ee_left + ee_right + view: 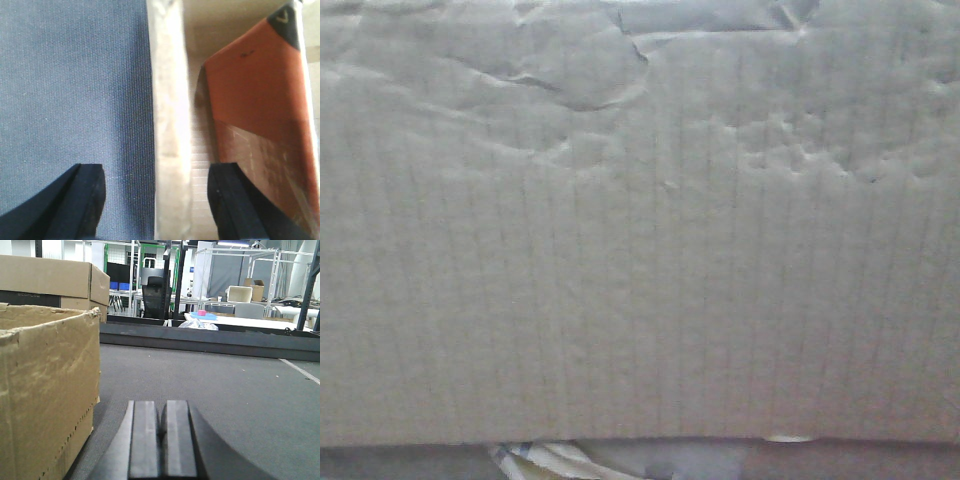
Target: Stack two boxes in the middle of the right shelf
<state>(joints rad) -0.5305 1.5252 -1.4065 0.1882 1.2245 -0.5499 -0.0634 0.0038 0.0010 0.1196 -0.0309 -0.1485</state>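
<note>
Left hand [157, 172] spread astride a cardboard carton's [170, 100] wall.
One finger sits outside over the grey carpeted surface [70, 85] and one inside. The right hand [162, 412], pressed together, lies low beside the carton, with a second carton [50, 277] standing behind.

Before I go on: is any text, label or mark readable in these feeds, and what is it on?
Nothing reads as clear words.
Far box, right wrist view: a short row of print on its dark band, too blurred to read.
Orange panel, left wrist view: a pale chevron mark on its dark corner, no letters.
Cardboard face, front view: no print visible.
</note>
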